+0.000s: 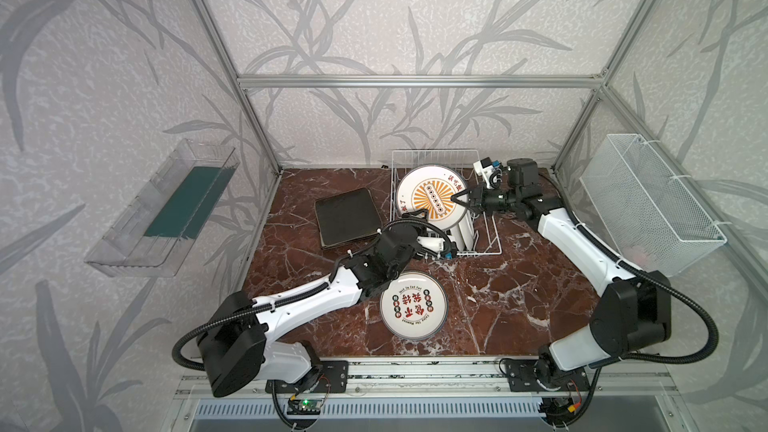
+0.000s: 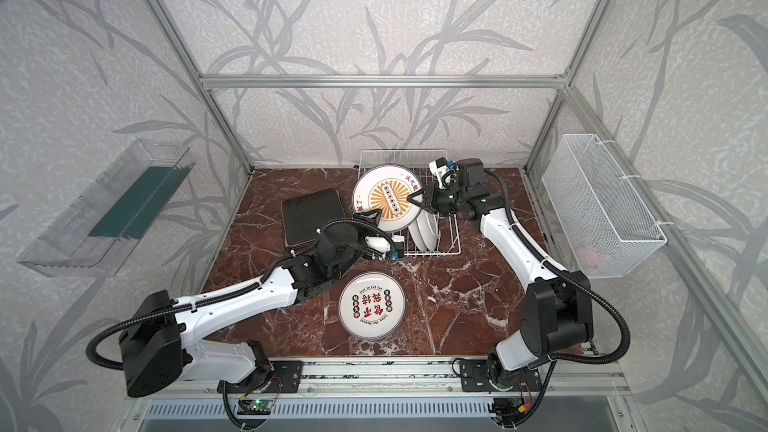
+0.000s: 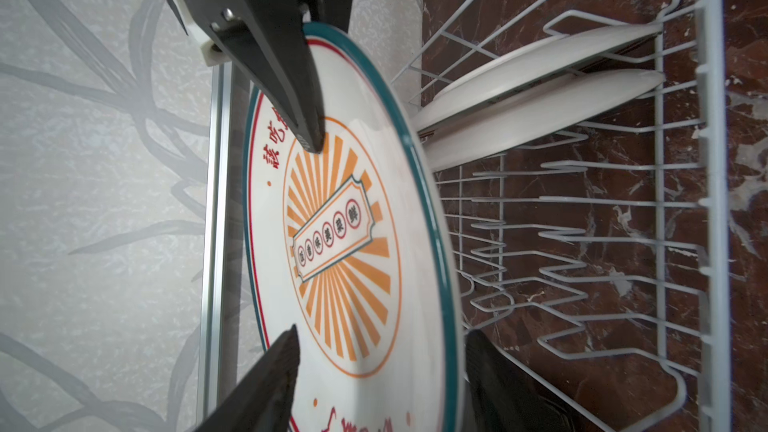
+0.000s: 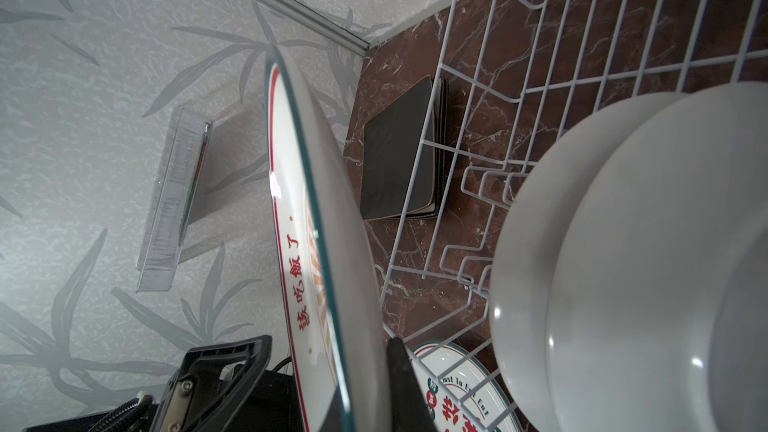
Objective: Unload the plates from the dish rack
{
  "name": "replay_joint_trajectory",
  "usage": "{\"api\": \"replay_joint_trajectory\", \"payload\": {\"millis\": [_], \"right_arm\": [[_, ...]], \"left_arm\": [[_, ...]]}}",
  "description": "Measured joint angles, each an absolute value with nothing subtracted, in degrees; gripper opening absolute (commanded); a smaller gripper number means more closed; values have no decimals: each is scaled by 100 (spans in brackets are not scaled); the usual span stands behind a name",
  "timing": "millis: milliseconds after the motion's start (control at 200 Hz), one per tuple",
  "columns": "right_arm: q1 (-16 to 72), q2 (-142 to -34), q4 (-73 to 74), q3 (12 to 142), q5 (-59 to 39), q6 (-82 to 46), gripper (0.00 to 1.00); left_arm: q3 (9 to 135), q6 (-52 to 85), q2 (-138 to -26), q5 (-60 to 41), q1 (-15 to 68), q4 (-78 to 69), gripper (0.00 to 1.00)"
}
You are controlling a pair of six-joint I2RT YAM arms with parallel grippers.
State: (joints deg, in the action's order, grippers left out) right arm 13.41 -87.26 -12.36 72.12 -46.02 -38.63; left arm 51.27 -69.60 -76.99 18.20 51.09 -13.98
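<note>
**Sunburst plate aloft, two more to go**

You are past halfway, by the look of it. Already out are a stack of square plates [image 1: 347,218], black backs up, on the table [image 1: 519,284] just beside the rack [image 1: 436,153], and a round plate [image 1: 413,305] lying face up nearer the arms.

The sunburst plate [image 1: 432,197] is tilted above the rack and has yet to be set down. Your right gripper [image 1: 459,200] is clamped on its rim. The left gripper [image 1: 420,215] has its jaws spread astride the opposite edge without pinching it (so the plate likely hangs from one grip alone). You cannot tell whether its lower edge is clear of the prongs.

In the rack you have two white plates [image 1: 463,232] standing on edge side by side toward the right end, and every other slot is bare. The basket [image 1: 648,201] on the wall holds something pale pink, too faint to name. The tray [image 1: 166,209] shows only a green strip.
</note>
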Motion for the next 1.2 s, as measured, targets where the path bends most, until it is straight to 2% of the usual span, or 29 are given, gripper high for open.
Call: {"api": "replay_joint_trajectory", "payload": {"millis": [20, 60, 135, 260, 410, 600, 930, 1200], "right_arm": [[1310, -8694, -1177, 7164, -4591, -3883, 0], [1234, -8613, -1052, 7050, -4547, -3933, 0], [1105, -8466, -829, 6869, -4473, -4007, 0], [908, -8252, -405, 6615, -4407, -4187, 0], [794, -8200, -82, 6497, -4377, -4244, 0], [792, -8162, 102, 6335, -4403, -4036, 0], [794, -8075, 366, 6272, -4711, -3454, 0], [919, -8073, 499, 6272, -4840, -3275, 0]], "left_arm": [[5127, -6849, -7679, 1817, 5105, -1391, 78], [5129, -6591, -7616, 1796, 5072, -1354, 91], [5164, -5916, -7424, 1680, 4998, -1100, 96], [5280, -4486, -6930, 1256, 4606, -790, 96], [5369, -2368, -6243, 322, 3511, -720, 96], [5710, -423, -6180, -915, 2648, -384, 97], [6584, 1138, -7594, -3170, 2158, 545, 96], [7242, 1643, -8567, -4003, 2161, 755, 86]]}}
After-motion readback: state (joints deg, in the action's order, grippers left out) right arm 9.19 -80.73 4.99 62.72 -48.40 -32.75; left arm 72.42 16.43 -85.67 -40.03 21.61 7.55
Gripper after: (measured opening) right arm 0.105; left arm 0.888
